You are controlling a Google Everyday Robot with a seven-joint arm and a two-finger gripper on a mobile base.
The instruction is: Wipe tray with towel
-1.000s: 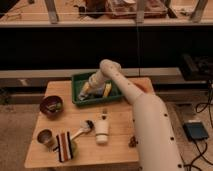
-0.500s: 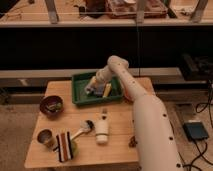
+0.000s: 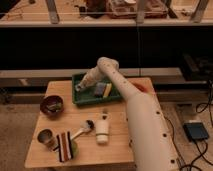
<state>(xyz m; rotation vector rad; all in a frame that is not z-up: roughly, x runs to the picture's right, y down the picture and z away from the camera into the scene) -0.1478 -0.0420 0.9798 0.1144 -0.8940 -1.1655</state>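
On the near part of the wooden table (image 3: pixel 115 150) stand a metal cup (image 3: pixel 46 137) and a striped cloth (image 3: pixel 64 146), with a white bottle (image 3: pixel 102 133) to their right. Farther back on the left sits a brown bowl (image 3: pixel 52 105). The tray (image 3: pixel 95 102) lies at the far middle. The gripper (image 3: pixel 80 88) is low over the tray's left end, and its grip cannot be told.

Blurred end effector (image 3: pixel 79 88) at tray's (image 3: pixel 98 102) left end, perhaps in contact.
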